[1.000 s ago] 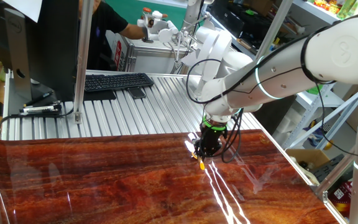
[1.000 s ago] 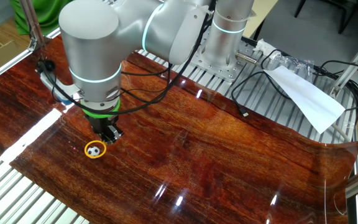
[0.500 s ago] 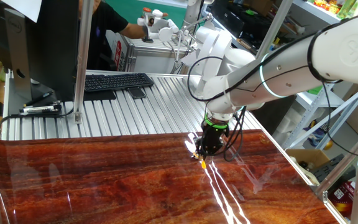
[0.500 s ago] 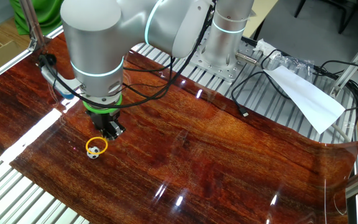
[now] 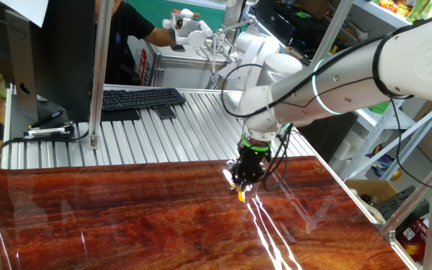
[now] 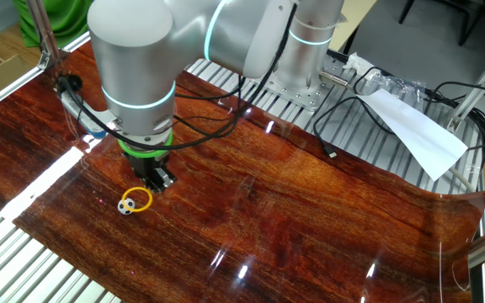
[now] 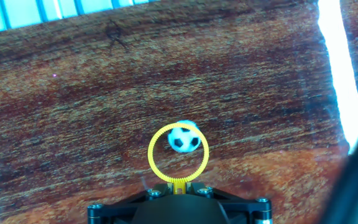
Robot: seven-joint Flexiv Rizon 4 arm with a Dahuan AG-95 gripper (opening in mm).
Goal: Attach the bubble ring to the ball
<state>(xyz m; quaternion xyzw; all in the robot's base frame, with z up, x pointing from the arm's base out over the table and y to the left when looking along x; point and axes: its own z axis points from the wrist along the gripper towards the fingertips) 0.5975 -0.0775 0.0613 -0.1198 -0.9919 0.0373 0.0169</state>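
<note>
My gripper (image 7: 178,186) is shut on the short stem of the bubble ring (image 7: 150,154), a thin yellow toothed hoop that points away from the fingers. In the hand view the ball (image 7: 184,140), a tiny black-and-white football, shows through the hoop's upper right part. In the other fixed view the gripper (image 6: 159,179) hangs low over the wooden table (image 6: 310,219). There the ring (image 6: 146,199) sticks out to the left and the ball (image 6: 125,207) lies at its lower-left edge. In one fixed view only the ring's yellow tip (image 5: 241,197) shows under the gripper (image 5: 239,186).
Ribbed metal table parts border the wooden sheet (image 5: 126,225). A keyboard (image 5: 137,98) and a monitor stand (image 5: 47,112) are at the back. White paper (image 6: 415,130) and cables (image 6: 343,118) lie near the arm's base (image 6: 306,59). A person (image 5: 137,30) stands behind.
The gripper has moved a little to the right and away with the ring. The ball, which sat centred in the hoop, now lies at the hoop's lower-left edge.
</note>
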